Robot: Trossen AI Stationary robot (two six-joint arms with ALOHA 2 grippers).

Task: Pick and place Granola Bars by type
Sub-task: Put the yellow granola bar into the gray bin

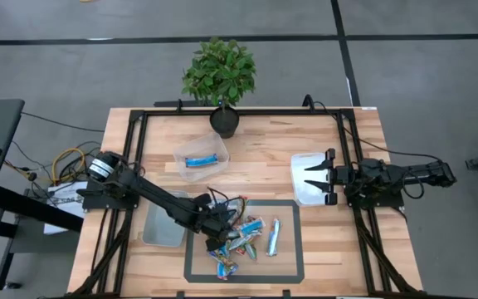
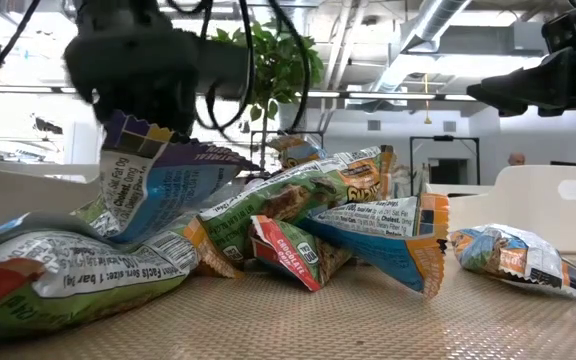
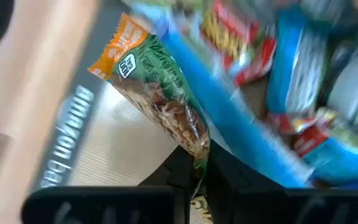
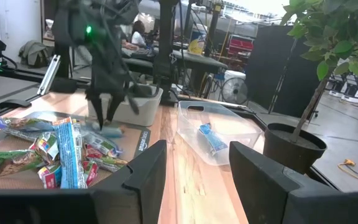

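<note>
Farthest left on the counter lay an empty grey bin, just beside the left edge of the grey mat that carried the heap of Granola Bars. The left claw was down at the heap's left end, its fingers pinched together on the tail of a green-and-orange bar. That bar's long axis ran straight out from the fingertips, over the mat edge and alongside a blue bar. I judged the next move to turn on this: the empty bin lay to the claw's left, while a second bin, already holding one blue bar, lay farther up the counter. One blue bar lay apart on the heap's right. Well to the right, the right claw waited part open and empty over a white bin.
</note>
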